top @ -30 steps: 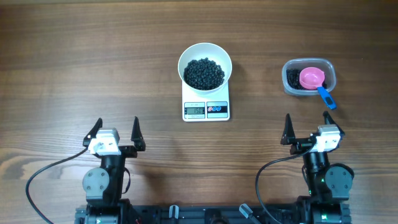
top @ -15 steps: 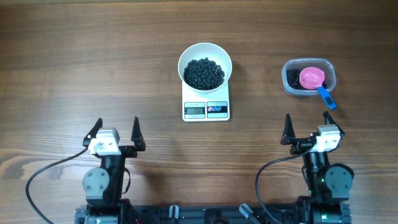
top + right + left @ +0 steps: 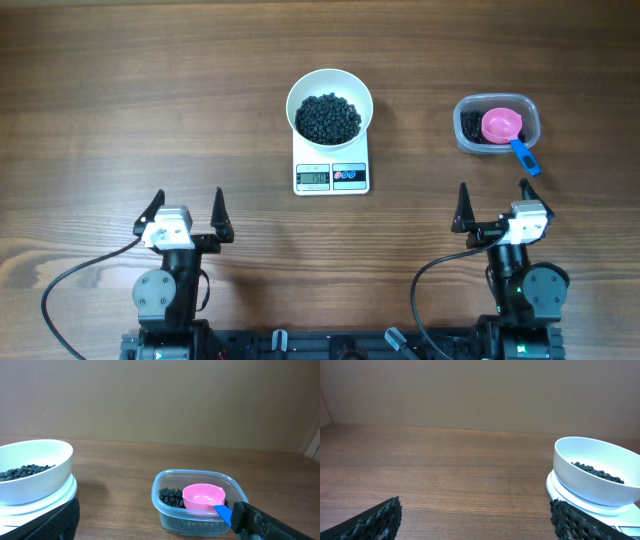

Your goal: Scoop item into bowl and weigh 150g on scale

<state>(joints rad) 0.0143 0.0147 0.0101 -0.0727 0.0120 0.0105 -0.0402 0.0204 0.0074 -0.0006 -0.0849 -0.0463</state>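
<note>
A white bowl (image 3: pixel 330 106) (image 3: pixel 597 477) (image 3: pixel 31 471) stands on the white scale (image 3: pixel 331 174), with a heap of black beads (image 3: pixel 328 118) inside it. More black beads (image 3: pixel 172 496) lie in a clear plastic tub (image 3: pixel 497 125) (image 3: pixel 200 505) to the right, and a pink scoop (image 3: pixel 502 126) (image 3: pixel 203 496) with a blue handle rests in that tub. My left gripper (image 3: pixel 186 210) (image 3: pixel 476 519) stands open near the front left, nothing between its fingers. Near the front right my right gripper (image 3: pixel 494 208) (image 3: pixel 157 519) is open too, well short of the tub.
The wooden table (image 3: pixel 150 100) stretches wide to the left and behind the scale. Black cables (image 3: pixel 70 280) loop from both grippers' wrists out to the left and back toward the front edge. A plain wall closes off the far side in both wrist views.
</note>
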